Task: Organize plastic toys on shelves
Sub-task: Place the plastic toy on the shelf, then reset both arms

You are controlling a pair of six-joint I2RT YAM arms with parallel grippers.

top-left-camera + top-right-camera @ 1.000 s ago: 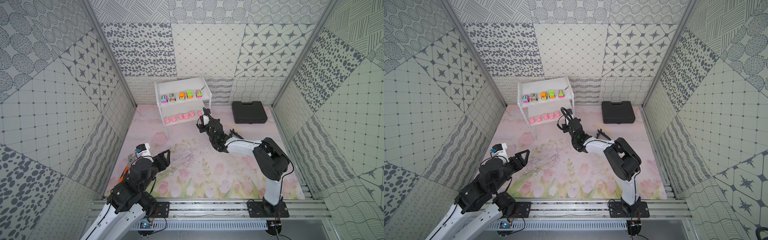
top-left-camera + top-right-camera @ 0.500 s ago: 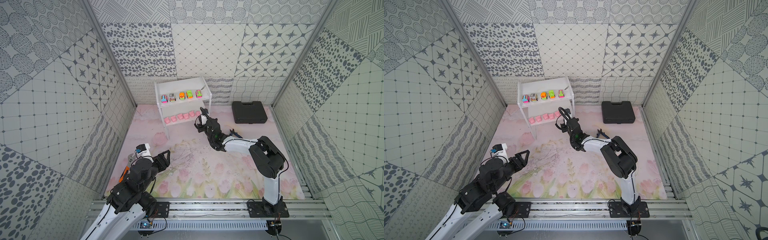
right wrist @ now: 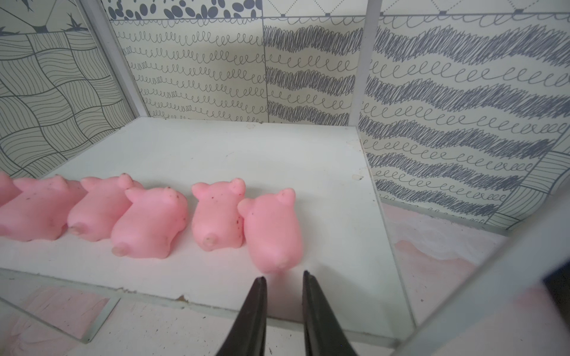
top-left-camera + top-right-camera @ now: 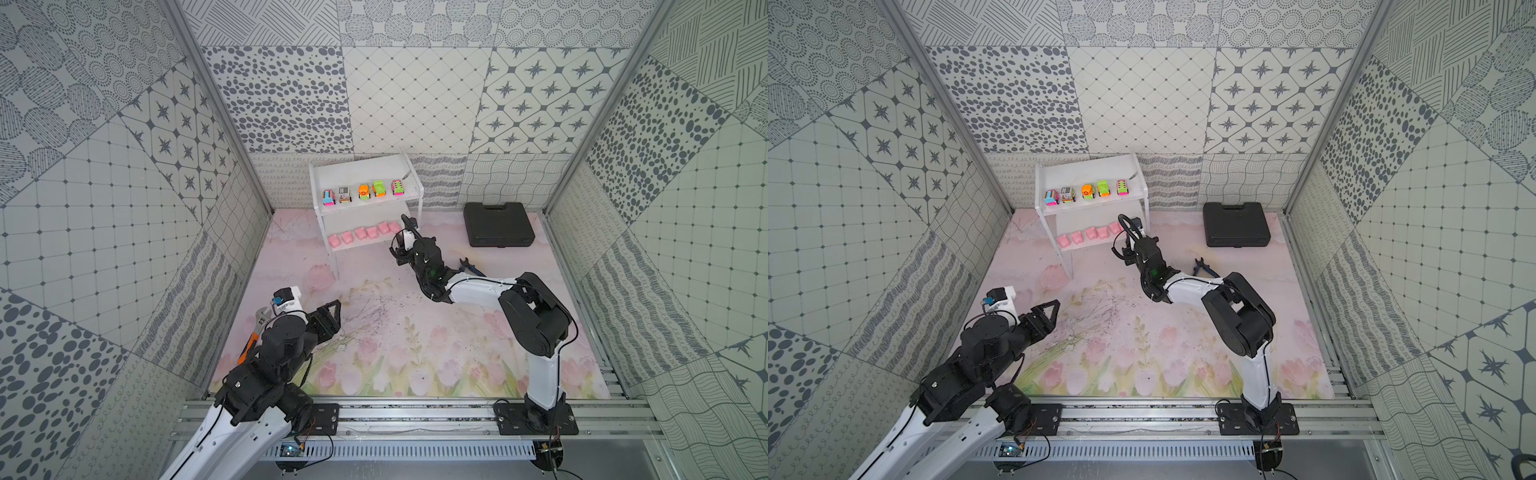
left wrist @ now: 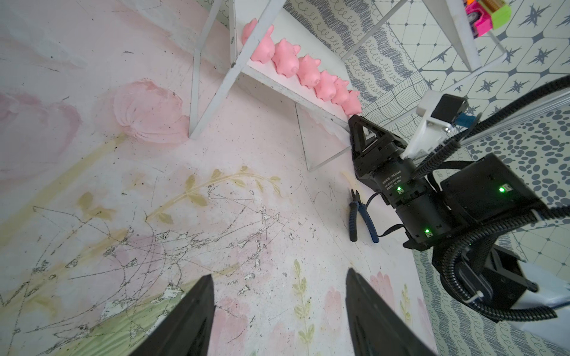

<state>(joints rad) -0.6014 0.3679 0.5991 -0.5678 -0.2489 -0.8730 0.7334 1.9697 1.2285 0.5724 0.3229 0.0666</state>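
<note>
Orange-handled wrench (image 4: 261,318) partly hidden behind left arm (image 4: 286,345), one pig (image 3: 5,191) cut off by picture edge

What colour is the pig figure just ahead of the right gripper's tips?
Pink; the pig figure shows best in the right wrist view.

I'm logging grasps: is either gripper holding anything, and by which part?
Nothing is held. The right gripper stands slightly open just in front of the end pig; the left gripper is open and empty.
</note>
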